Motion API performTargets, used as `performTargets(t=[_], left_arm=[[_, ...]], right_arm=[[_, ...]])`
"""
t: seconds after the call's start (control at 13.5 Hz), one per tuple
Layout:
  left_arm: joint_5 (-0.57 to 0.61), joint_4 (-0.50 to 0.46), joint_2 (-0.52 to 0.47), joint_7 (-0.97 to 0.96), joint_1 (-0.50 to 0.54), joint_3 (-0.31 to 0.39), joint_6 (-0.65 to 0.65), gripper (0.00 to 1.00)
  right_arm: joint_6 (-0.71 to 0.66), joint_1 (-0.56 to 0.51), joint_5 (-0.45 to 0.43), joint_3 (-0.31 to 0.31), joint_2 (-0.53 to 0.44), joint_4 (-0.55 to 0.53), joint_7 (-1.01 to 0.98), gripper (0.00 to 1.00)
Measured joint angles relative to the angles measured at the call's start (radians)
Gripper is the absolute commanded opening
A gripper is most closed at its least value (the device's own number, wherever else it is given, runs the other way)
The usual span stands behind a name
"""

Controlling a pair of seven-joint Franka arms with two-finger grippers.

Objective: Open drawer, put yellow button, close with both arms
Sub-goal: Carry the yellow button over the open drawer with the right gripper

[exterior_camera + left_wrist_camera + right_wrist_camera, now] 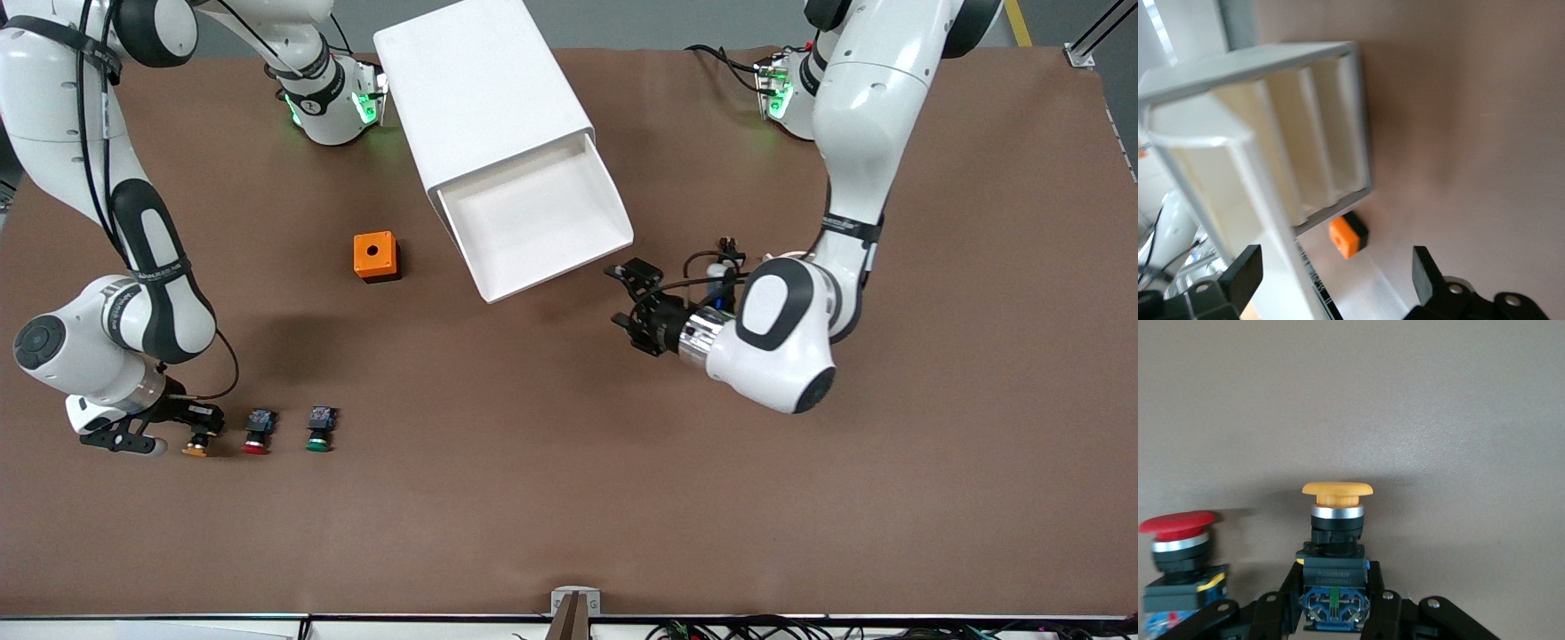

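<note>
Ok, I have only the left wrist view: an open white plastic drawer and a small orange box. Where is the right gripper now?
Observer: The right gripper is low at the right arm's end of the brown table, shut on the small yellow-capped pushbutton.
Operator: Is that button alone there?
Observer: No. A red-capped pushbutton and a green-capped pushbutton lie in a row beside it, toward the left arm's end.
Operator: And my own gripper?
Observer: The left gripper hangs open over the table, just off a front corner of the white drawer.
</note>
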Motion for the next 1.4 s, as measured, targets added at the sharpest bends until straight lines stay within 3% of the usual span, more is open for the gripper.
performTargets(t=[0.3, 0.67, 0.96, 1.4], left_arm=[[0.155, 0.013, 0.000, 0.160, 0.049, 0.055, 0.000, 0.99], [0.228, 0.042, -0.002, 0.372, 0.065, 0.166, 0.000, 0.99], [0.366, 0.058, -0.048, 0.516, 0.059, 0.173, 0.000, 0.99], [0.564, 0.063, -0.134, 0.793, 0.016, 0.167, -0.018, 1.00]], right_arm=[[-0.364, 0.060, 0.001, 0.003, -0.197, 0.040, 0.293, 0.00], [-0.676, 0.299, 0.003, 0.011, -0.507, 0.024, 0.830, 0.00], [-0.725, 0.549, 0.003, 0.014, -0.611, 0.002, 1.249, 0.00], [-0.610, 0.865, -0.069, 0.016, -0.590, -0.021, 1.673, 0.00]])
